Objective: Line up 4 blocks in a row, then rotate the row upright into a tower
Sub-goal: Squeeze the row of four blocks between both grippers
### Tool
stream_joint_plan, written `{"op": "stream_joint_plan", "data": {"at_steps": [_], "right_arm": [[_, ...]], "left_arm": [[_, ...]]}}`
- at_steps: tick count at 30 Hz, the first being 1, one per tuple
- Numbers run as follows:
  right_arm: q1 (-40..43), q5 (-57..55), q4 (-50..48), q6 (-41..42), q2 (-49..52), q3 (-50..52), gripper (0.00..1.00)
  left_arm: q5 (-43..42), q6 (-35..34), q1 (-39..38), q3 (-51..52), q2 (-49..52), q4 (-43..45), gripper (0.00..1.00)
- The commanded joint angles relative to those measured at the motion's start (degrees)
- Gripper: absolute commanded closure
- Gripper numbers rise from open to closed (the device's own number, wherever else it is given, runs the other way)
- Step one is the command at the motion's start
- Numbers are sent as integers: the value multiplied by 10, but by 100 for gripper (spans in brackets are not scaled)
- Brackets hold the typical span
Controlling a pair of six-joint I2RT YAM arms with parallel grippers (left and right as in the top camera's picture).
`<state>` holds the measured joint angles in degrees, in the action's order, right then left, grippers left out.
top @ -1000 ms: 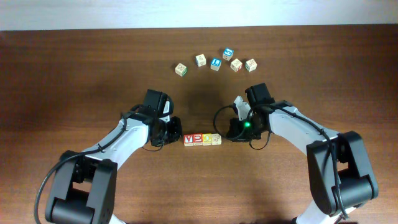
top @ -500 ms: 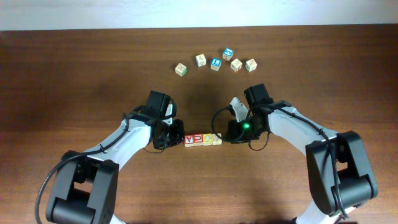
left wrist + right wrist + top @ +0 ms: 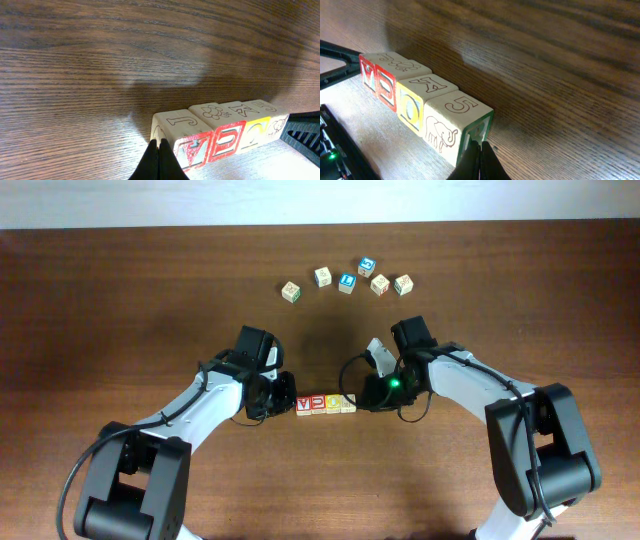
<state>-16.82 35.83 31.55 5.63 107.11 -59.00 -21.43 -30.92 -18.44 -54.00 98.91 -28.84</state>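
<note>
Four blocks lie in a tight row on the table: red [image 3: 304, 404], orange-red [image 3: 319, 404], yellow [image 3: 333, 404] and the green-edged one [image 3: 348, 403]. My left gripper [image 3: 291, 404] is shut, and its tips [image 3: 159, 146] press on the end face of the red block [image 3: 191, 150]. The right gripper [image 3: 358, 400] is shut too. Its tips [image 3: 480, 148] touch the green end face of the elephant block [image 3: 442, 131]. Neither gripper holds anything. The row sits pinched between the two tips.
Several loose cubes lie in an arc at the back, among them two blue-faced ones [image 3: 346, 282] [image 3: 367, 266] and pale ones [image 3: 291, 291] [image 3: 403, 284]. Both arms reach in from the front edge on either side of the row.
The right gripper has crept left onto the row's right end. The left gripper has edged right against the red block. The row has hardly shifted.
</note>
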Motion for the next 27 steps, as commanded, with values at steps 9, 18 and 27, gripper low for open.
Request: {"op": "stream_joint_plan", "data": {"at_steps": [9, 18, 27], "right_arm": [[-7, 47, 36, -13, -10, -32, 96], [-35, 45, 64, -7, -10, -77, 96], [-78, 15, 87, 8, -10, -106, 96]], "left_arm": [[-13, 10, -7, 5, 5, 5, 100], [-13, 10, -7, 5, 5, 5, 100], [-13, 12, -7, 5, 5, 5, 100]]}}
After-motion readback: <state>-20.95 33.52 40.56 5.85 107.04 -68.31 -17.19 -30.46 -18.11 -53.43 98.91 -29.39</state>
